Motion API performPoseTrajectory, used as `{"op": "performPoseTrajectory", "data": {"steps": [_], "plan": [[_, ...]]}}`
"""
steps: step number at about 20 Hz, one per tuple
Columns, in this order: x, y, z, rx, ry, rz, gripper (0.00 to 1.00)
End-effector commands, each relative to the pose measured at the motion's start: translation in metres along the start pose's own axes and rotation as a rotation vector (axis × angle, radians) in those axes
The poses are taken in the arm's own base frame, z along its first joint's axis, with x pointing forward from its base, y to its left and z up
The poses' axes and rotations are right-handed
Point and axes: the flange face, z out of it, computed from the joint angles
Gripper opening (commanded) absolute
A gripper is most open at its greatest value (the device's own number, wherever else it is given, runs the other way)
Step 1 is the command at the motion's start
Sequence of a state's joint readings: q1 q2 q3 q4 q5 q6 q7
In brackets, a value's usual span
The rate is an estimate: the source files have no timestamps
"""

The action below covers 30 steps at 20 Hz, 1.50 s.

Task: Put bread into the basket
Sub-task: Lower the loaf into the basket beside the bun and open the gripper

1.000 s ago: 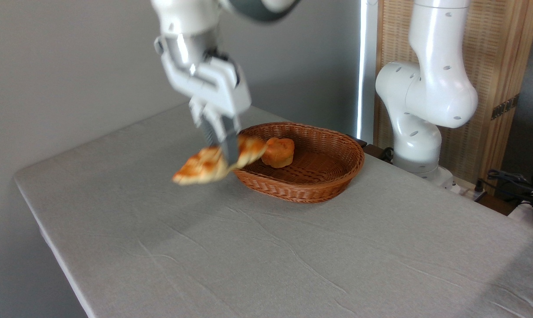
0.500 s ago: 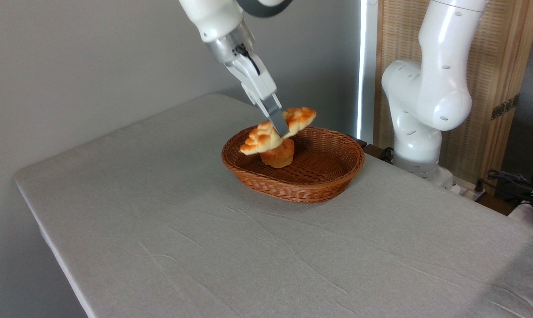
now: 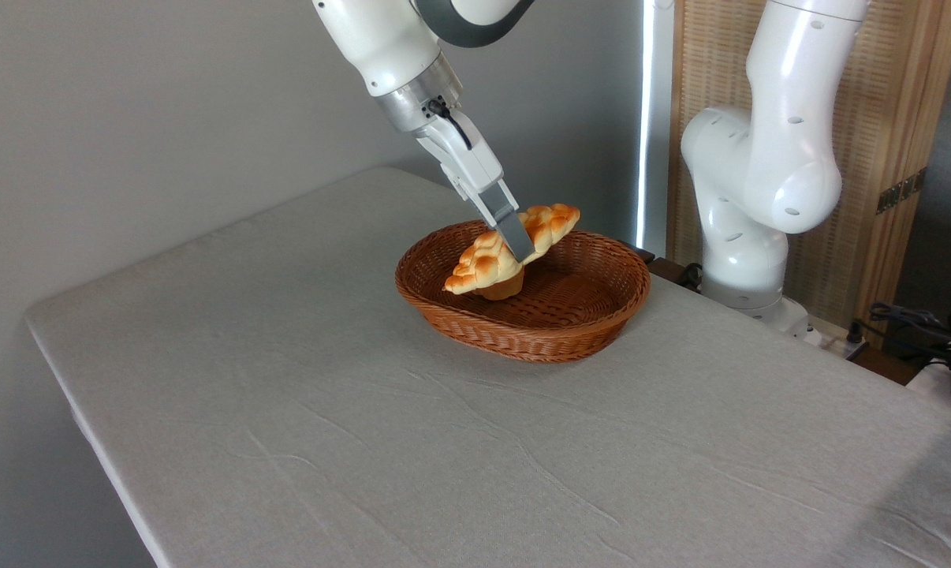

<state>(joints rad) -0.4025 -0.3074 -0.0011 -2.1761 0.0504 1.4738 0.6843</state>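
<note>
Near the tabletop's far edge, the basket [image 3: 523,315] sits with the bread [image 3: 487,264] tilted above its left half, the gripper opening at its mid-length. Released here, the loaf may land on the bun [image 3: 501,289] and tip over the rim.

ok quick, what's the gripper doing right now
Gripper: letting go of the bread, held over the basket.

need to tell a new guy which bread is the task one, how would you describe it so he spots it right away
Find the wicker basket at the far end of the table. The bread is being let go over it by the gripper. It is long, braided and golden brown, unlike the small round bun beneath it.
</note>
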Motion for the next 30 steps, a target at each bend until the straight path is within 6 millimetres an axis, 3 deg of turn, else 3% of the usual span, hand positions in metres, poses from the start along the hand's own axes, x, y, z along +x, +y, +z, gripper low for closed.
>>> {"op": "performPoseTrajectory", "data": {"steps": [1,21,25,29,30], "plan": [[-0.004,-0.002,0.001,-0.001,-0.02,0.015,1.0],[-0.004,-0.004,-0.004,0.008,-0.018,-0.004,1.0],[-0.015,-0.013,-0.054,0.073,0.077,-0.034,1.0],[-0.024,-0.037,-0.098,0.119,0.161,-0.079,1.0],[-0.032,-0.053,-0.108,0.117,0.186,-0.11,1.0]]}}
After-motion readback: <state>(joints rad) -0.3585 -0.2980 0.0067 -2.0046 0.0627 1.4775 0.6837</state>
